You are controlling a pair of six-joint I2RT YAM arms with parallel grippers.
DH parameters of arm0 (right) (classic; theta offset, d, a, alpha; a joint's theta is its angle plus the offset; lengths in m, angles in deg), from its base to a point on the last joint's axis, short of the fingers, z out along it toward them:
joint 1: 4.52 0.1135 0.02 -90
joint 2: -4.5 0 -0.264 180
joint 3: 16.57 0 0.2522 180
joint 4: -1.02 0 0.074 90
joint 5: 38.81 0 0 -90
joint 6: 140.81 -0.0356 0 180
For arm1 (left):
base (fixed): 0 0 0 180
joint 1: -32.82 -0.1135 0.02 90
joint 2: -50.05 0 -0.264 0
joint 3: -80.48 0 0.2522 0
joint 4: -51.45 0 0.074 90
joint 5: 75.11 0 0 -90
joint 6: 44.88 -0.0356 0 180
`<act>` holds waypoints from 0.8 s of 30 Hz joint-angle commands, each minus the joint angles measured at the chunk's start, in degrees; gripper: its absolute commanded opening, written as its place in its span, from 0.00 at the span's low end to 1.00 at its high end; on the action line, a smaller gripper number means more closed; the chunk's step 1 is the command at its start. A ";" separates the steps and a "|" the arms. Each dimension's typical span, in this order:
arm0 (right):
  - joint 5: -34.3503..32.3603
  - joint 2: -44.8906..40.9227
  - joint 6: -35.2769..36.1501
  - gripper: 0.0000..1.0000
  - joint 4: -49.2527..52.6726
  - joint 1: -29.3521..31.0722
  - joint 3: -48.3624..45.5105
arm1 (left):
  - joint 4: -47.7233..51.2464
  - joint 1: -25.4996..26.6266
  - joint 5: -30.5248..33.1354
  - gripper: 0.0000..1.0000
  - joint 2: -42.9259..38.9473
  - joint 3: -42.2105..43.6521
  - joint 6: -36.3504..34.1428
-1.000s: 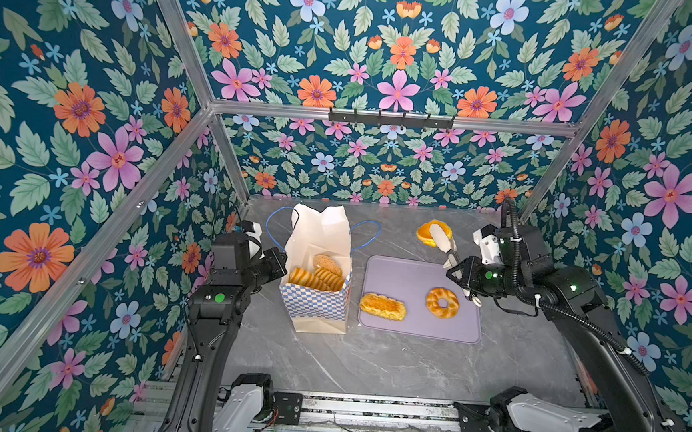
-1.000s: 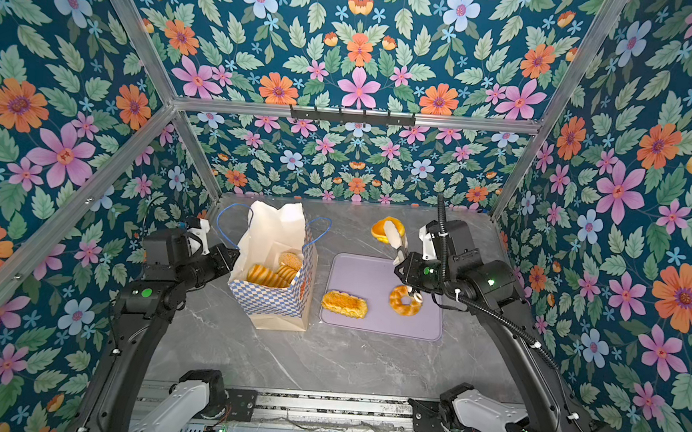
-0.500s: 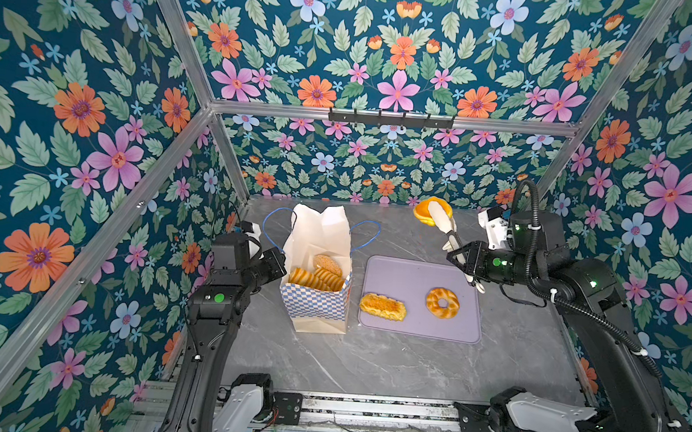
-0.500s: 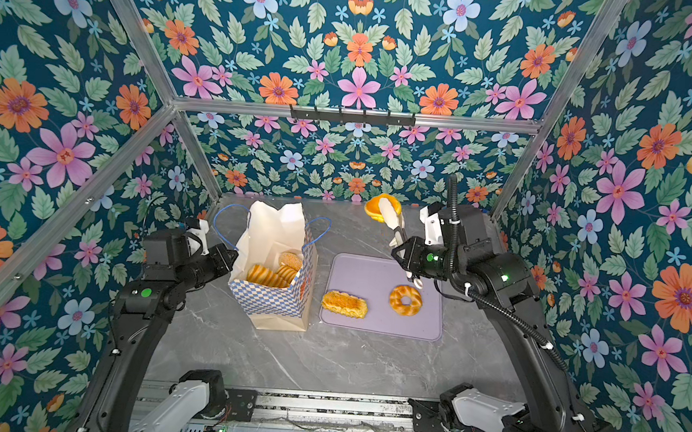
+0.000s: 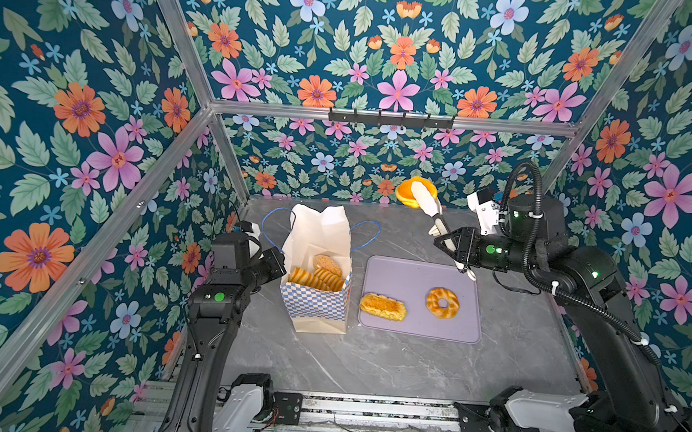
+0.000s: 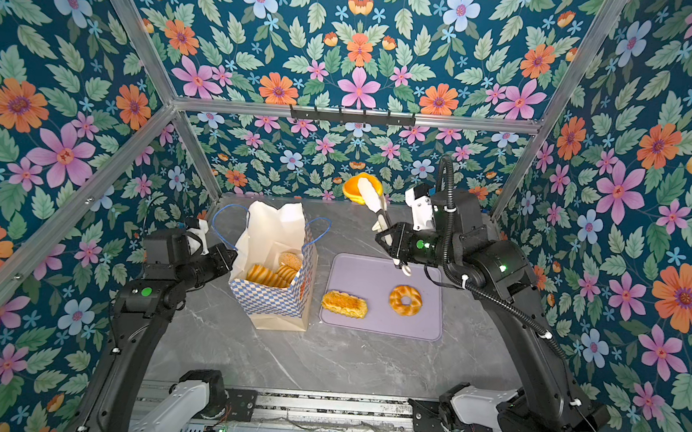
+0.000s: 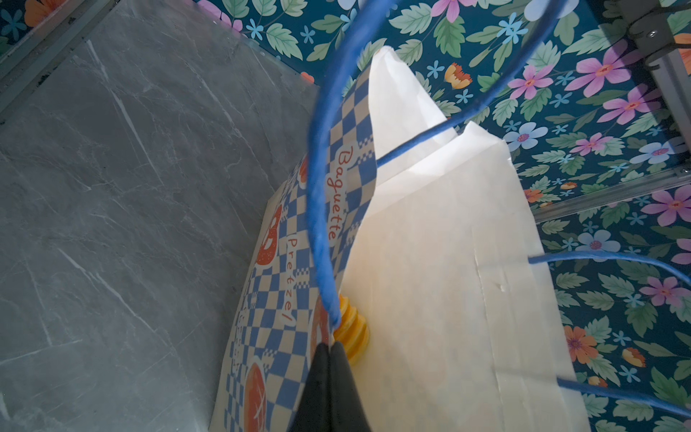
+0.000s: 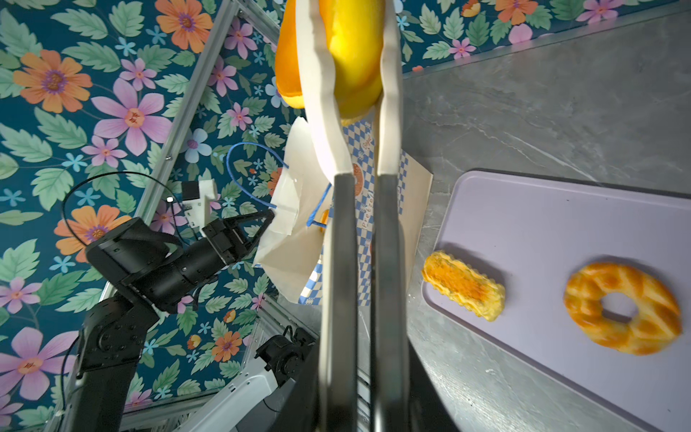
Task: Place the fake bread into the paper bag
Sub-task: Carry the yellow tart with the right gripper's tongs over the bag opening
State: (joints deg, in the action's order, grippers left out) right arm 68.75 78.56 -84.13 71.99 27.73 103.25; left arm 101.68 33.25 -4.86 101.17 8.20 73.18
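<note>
Clamping a yellow-orange tart [image 5: 404, 194] with tongs held in the right pincer [image 5: 420, 194] at upper centre of both top views, pinching the rim of the paper bag [image 5: 320, 232] at centre left in the left pincer [image 7: 329, 348], with ring [image 5: 442, 302] and loaf [image 5: 382, 306] on the lilac tray [image 5: 411, 276].

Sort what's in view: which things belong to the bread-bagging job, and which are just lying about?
Job in hand:
paper bag, rim pinched by the left gripper; bread pieces already inside; yellow-orange pastry held aloft in tongs by the right gripper; oblong loaf and ring pastry, not yet bagged.

Just there:
lilac tray under those two; black hook rail on the back wall.
</note>
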 commanded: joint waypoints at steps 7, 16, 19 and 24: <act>-2.54 5.24 4.28 0.28 -2.34 7.97 6.37 | 0.08 0.01 -0.08 0.02 0.04 -0.19 -0.38; -8.29 12.83 8.80 0.27 2.62 16.21 14.86 | -0.08 0.02 -0.21 0.02 -0.10 -0.27 -0.29; -11.52 15.74 10.78 0.28 5.93 19.36 19.37 | -0.17 0.01 -0.46 0.02 -0.13 -0.37 -0.32; -14.25 20.18 12.61 0.27 9.59 22.31 24.65 | -0.26 0.01 -0.63 0.02 0.13 -0.33 -0.29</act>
State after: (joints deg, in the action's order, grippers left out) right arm 57.82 97.55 -73.81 79.62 49.39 126.18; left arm 101.64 33.25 -4.97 101.17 8.20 73.20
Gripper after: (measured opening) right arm 0.276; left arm 0.050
